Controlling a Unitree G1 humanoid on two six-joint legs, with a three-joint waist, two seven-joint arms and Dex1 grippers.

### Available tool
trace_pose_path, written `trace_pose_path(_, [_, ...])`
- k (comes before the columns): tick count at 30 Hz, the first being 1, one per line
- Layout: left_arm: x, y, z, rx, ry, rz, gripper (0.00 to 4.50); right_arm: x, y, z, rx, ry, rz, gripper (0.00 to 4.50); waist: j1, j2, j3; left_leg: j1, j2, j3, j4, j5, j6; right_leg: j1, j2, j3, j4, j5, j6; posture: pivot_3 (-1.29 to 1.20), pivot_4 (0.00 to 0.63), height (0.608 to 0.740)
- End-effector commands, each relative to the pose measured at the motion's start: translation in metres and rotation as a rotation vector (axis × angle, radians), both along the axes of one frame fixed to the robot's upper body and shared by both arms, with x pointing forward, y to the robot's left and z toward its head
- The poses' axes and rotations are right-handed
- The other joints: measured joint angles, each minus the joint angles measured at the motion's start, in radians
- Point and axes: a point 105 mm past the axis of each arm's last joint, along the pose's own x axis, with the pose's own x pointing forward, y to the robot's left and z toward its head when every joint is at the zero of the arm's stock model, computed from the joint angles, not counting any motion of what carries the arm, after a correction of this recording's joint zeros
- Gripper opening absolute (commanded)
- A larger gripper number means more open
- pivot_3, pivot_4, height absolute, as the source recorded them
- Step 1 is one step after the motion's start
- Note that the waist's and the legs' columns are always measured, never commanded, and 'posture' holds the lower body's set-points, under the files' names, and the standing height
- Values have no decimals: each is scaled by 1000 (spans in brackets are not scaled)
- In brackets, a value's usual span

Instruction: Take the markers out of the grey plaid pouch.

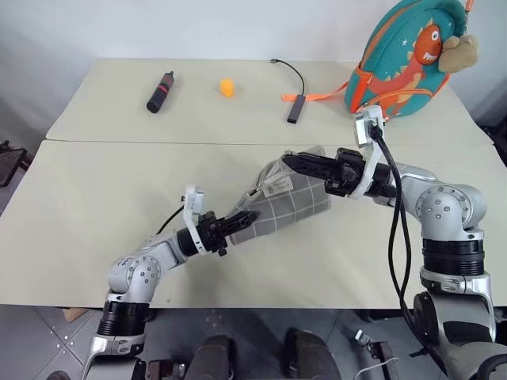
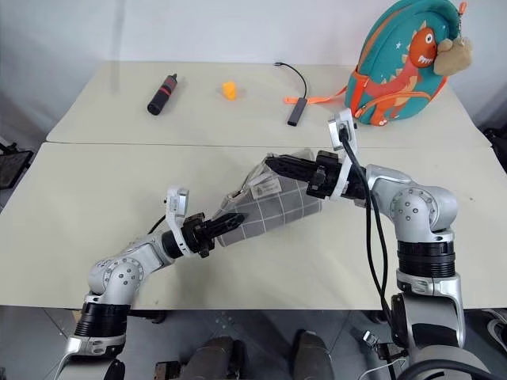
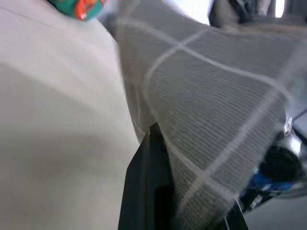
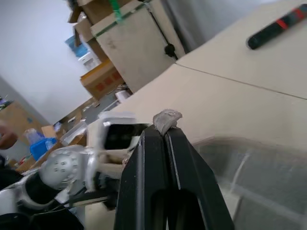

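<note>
Grey plaid fabric pouch (image 1: 285,202) hangs tilted above your near table (image 1: 95,222): your right gripper (image 1: 289,163) pinches the small pull tab of its zip, your left gripper (image 1: 247,218) its low corner, likely to pull the zip open.

Both arms: silver-grey rounded joint housings, black ribbed collars, black two-finger grippers (image 1: 245,218) (image 1: 291,164), white bracket at each wrist, probably the camera mounts. Thick black cable runs along right arm (image 1: 440,207)
</note>
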Motion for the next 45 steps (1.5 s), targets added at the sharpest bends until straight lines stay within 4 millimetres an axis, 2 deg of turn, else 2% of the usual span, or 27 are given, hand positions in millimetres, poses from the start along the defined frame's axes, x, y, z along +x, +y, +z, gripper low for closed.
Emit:
trace_pose_path(1, [-3, 5, -6, 93, -105, 12, 0, 8, -16, 29, 62, -132, -114, 15, 0, 0, 0, 0, 0, 0, 0, 0, 0, 0, 0, 0, 0, 0, 0, 0, 150, 740])
trace_pose_path(5, [-2, -2, -18, 267, -263, -5, 0, -16, 7, 48, 113, -168, 32, 15, -1, 0, 0, 0, 0, 0, 0, 0, 0, 0, 0, 0, 0, 0, 0, 0, 150, 740])
trace_pose_path(8, [-2, -8, -22, 304, -311, -24, 0, -25, 22, 52, 100, -148, 90, 15, -1, 0, 0, 0, 0, 0, 0, 0, 0, 0, 0, 0, 0, 0, 0, 0, 150, 740])
trace_pose_path(12, [-6, -14, -28, 334, -329, -62, 0, -23, 41, 32, -1, -67, 91, 15, 0, 0, 0, 0, 0, 0, 0, 0, 0, 0, 0, 0, 0, 0, 0, 0, 150, 740])
trace_pose_path(15, [-5, -15, -25, 314, -339, -49, 0, -13, 40, 18, -51, -50, 27, 15, 0, 0, 0, 0, 0, 0, 0, 0, 0, 0, 0, 0, 0, 0, 0, 0, 150, 740])
trace_pose_path(21, [-1, -3, -20, 295, -342, 5, 0, 7, 4, 16, -8, -30, -93, 15, 0, 0, 0, 0, 0, 0, 0, 0, 0, 0, 0, 0, 0, 0, 0, 0, 150, 740])
trace_pose_path(25, [-4, 3, -17, 253, -325, 29, 0, 25, -33, 15, 49, 0, -217, 15, -2, 0, 0, 0, 0, 0, 0, 0, 0, 0, 0, 0, 0, 0, 0, 0, 150, 740])
trace_pose_path(33, [-4, 9, -15, 245, -314, 51, 0, 31, -62, 11, 61, 9, -287, 15, -1, 0, 0, 0, 1, 0, 0, 0, 0, 0, 0, 0, 0, 0, 0, 0, 150, 740])
trace_pose_path(37, [-7, 22, -10, 251, -345, 68, 0, 34, -102, 6, 29, 9, -403, 15, 5, 0, 0, 0, 0, 0, 0, 0, 0, 0, 0, 0, 0, 0, 0, 0, 150, 740])
trace_pose_path(42, [-12, 29, -13, 263, -346, 42, 0, 30, -135, 1, 21, 33, -460, 15, 2, 0, 0, 0, 1, 1, 0, 0, 0, 0, 0, 0, -1, 0, 0, 0, 150, 740])
trace_pose_path(45, [-11, 27, -13, 263, -351, 27, 0, 29, -134, -2, 18, 30, -455, 15, -1, 0, 0, 0, 1, 1, 0, 0, 0, 0, 0, 0, -1, 0, 0, 0, 150, 740])
